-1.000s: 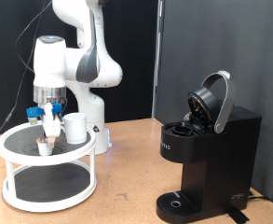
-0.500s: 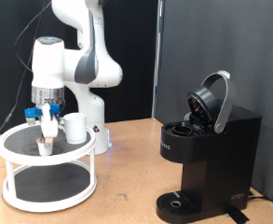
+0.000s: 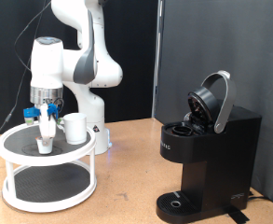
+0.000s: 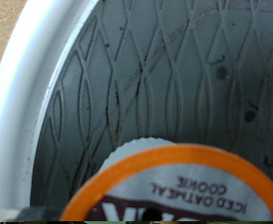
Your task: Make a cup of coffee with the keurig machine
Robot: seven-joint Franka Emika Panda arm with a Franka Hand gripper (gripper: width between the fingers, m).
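We see the pincer [image 3: 47,131] hanging straight down over the top shelf of a white two-tier round stand [image 3: 15,150], at the exterior view's left. Its tips sit low around a small coffee pod [image 3: 46,145] resting on the dark shelf mat — whether they are spread or already pinching the pod we cannot tell, since the fingers hide the contact. Through the wrist camera the pod [image 4: 178,187] fills the near field: an orange rim and a foil lid printed "ICED OATMEAL COOKIE", lying on the grey patterned mat with the stand's white rim [image 4: 34,93] curving past it.

Just beside the pincer, toward the exterior view's right on the same shelf, stands the cup [image 3: 75,128], upright and empty-handed of any grip. A blue-capped item [image 3: 31,113] sits just behind the pincer on the other side.

Well apart from the pincer, far across the wooden table [image 3: 127,177] at the exterior view's right, stands the keurig machine [image 3: 206,154] — its domed lid tipped up and open, the round drip base bare.
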